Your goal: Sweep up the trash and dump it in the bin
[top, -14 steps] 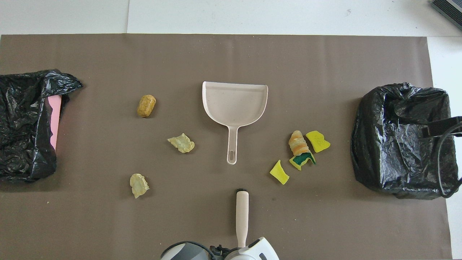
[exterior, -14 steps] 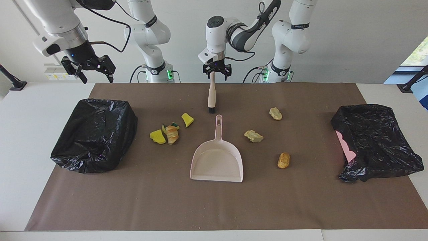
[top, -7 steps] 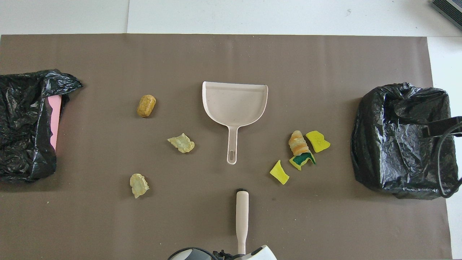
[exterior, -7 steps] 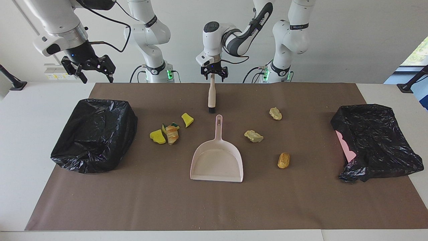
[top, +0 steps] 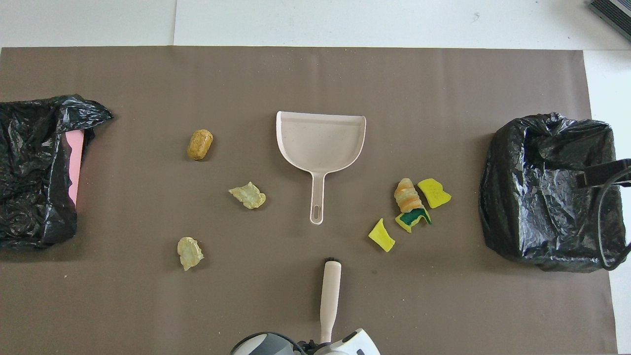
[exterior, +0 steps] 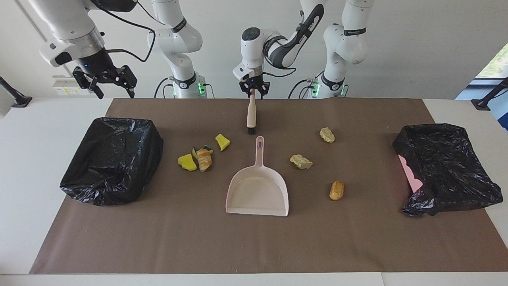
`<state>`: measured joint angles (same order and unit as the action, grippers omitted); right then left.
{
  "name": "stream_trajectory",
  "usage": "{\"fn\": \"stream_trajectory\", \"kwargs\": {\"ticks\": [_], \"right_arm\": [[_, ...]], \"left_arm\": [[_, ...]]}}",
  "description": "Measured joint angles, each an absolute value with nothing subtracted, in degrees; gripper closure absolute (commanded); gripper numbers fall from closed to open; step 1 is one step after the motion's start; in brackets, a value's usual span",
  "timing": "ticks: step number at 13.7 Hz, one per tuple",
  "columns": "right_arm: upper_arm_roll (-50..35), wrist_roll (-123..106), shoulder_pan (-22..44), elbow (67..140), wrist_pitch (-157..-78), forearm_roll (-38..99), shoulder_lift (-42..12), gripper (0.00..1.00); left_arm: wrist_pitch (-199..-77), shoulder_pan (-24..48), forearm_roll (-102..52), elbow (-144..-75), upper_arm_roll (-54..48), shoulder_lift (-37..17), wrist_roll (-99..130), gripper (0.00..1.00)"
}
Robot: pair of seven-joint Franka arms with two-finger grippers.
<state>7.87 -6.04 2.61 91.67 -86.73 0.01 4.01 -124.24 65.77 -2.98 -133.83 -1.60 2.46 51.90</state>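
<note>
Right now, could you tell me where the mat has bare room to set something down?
Bare mat lies farther from the robots than the dustpan, between the two black-bagged bins. Crowded: the yellow sponge bits and striped roll beside the dustpan's handle, toward the right arm's end.

Cut off and covered

At the overhead frame's bottom edge, the left arm's wrist hides the brush (top: 329,296) handle's end; 1 black-bagged bin (top: 34,167) is cropped at the left edge.

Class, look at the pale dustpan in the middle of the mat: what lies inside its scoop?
No scraps lie in the dustpan; its scoop shows only faint specks. The mat beneath it is covered, so anything under it cannot be seen.
</note>
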Motion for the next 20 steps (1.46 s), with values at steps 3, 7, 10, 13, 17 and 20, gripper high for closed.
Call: {"fn": "stream_trajectory", "kwargs": {"ticks": [3,7,10,13,17,20], "right_arm": [[7.87,-6.04,2.62,91.67,-86.73,0.01,4.01,0.0],[7.42,-6.04,2.66,91.67,-86.73,0.02,4.02,0.0],[4.3,-4.75,3.93,91.72,-86.74,0.02,4.03,0.0],[3.62,3.88,10.31,93.37,-90.5,0.04,3.53,0.0],[3.3,17.78,19.97,95.14,-98.1,0.04,-1.83,0.0],[3.11,29.49,27.28,95.41,-105.06,0.05,-8.53,0.0]], "left_arm": [[-119.83,63.22,-2.99,-131.58,-1.19,3.65,51.85,1.0],[-107.04,58.66,-2.98,-131.04,-1.05,7.9,51.26,1.0],[-98.12,53.27,-2.76,-131.0,-0.98,11.37,51.31,1.0],[-93.3,44.77,-2.33,-131.42,-0.81,14.5,52.76,1.0],[-92.98,37.07,-2.27,-135.26,-0.75,16.31,63.07,1.0],[-96.72,33.74,-2.27,-139.84,-0.76,18.29,69.07,1.0]]}}
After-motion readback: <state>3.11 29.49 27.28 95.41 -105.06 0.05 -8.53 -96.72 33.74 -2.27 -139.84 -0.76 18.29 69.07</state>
